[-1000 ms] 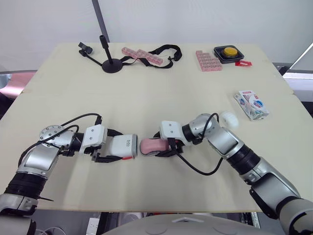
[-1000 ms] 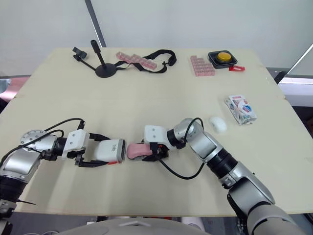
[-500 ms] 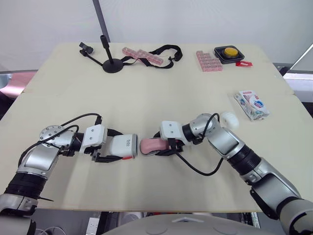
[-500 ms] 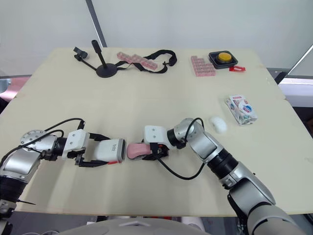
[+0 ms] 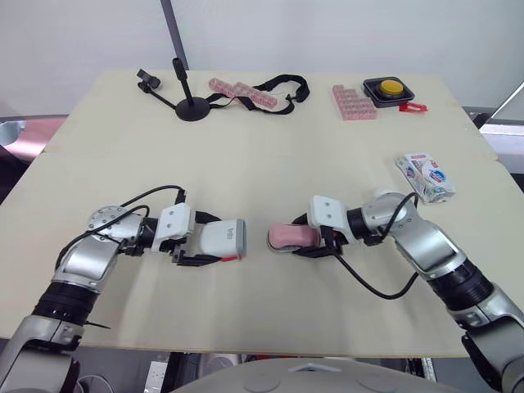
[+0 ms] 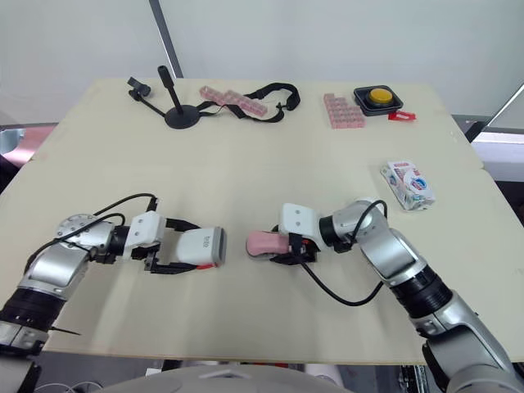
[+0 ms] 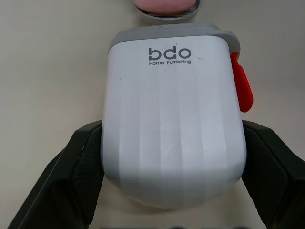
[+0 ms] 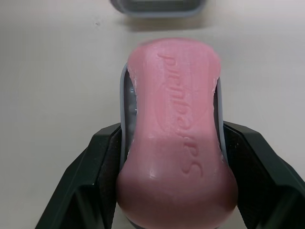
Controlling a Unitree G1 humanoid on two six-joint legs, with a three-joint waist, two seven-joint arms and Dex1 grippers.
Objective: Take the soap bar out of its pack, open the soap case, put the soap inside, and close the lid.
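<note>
My left gripper (image 5: 214, 239) is shut on the white soap case (image 5: 223, 237), which lies on its side on the table with a red latch (image 7: 239, 88) on one edge. In the left wrist view its black fingers (image 7: 81, 162) clamp both sides of the case (image 7: 171, 119). My right gripper (image 5: 301, 238) is shut on a grey tray (image 8: 125, 102) carrying the pink soap bar (image 5: 286, 236), which lies just right of the case mouth with a small gap between them. The soap (image 8: 178, 124) lies flat on the tray. The soap pack (image 5: 426, 174) lies at the table's right edge.
A white lump (image 5: 383, 196) lies against my right forearm. Along the far edge are a black stand (image 5: 190, 106), pink block strips (image 5: 237, 90) with a black strap (image 5: 282, 86), a pink block slab (image 5: 352, 102) and a yellow button box (image 5: 387, 87).
The view has shifted. The gap between the case mouth and the soap on its tray has widened; both grippers keep their hold.
</note>
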